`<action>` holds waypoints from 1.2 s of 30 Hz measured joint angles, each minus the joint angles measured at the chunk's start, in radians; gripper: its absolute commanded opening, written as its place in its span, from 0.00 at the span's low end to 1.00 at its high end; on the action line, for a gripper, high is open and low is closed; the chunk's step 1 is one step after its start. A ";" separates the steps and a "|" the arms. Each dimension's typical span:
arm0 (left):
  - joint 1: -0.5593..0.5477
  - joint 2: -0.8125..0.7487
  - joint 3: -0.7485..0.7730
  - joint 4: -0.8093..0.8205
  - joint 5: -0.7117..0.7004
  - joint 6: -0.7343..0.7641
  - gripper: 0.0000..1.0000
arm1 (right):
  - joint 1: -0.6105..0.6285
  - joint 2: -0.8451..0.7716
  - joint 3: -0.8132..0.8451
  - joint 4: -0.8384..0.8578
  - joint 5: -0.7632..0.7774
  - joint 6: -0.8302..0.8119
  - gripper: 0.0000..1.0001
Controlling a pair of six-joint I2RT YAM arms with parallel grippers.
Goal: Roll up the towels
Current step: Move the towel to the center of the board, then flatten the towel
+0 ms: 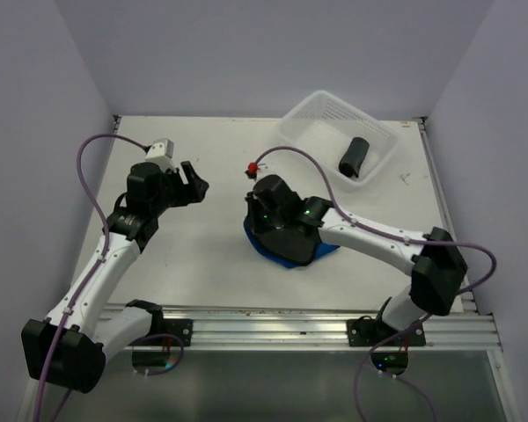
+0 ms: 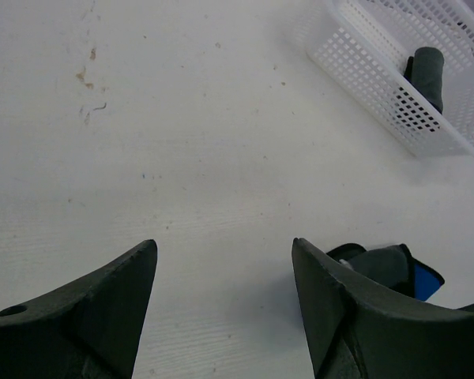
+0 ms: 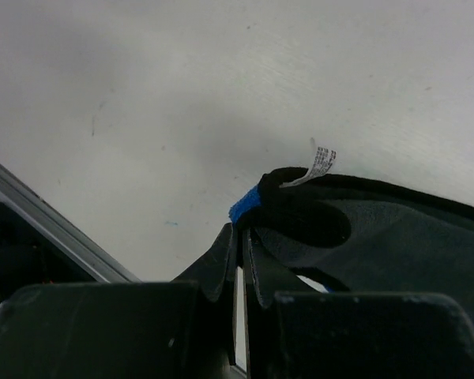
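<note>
The blue towel (image 1: 286,258) with black edging lies bunched near the table's middle, mostly under my right arm. My right gripper (image 3: 238,233) is shut on that towel's edge, where a blue corner (image 3: 243,209) and a white label (image 3: 322,164) curl up just past the fingertips. The towel's dark side (image 3: 379,237) spreads to the right. A dark rolled towel (image 1: 354,156) lies inside the white basket (image 1: 317,114). My left gripper (image 1: 194,185) hovers open over bare table at the left, its fingers wide apart around nothing (image 2: 223,249). Part of the blue towel (image 2: 426,278) peeks past the right finger.
The perforated basket (image 2: 363,71) stands at the back right with the roll (image 2: 428,71) in it. A small red piece (image 1: 251,168) sits on the right arm's cable behind the wrist. An aluminium rail (image 1: 290,330) runs along the near edge.
</note>
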State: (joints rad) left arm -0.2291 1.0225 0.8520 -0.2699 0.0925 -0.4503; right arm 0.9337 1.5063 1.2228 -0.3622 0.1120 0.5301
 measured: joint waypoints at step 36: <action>-0.027 0.026 -0.269 -0.142 0.011 -0.296 0.75 | -0.072 -0.174 -0.345 0.042 0.179 0.145 0.46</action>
State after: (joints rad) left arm -0.2558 1.0481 0.5835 -0.4114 0.1036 -0.7467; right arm 0.8619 1.3327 0.8776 -0.3199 0.2905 0.6746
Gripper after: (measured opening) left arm 0.766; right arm 0.463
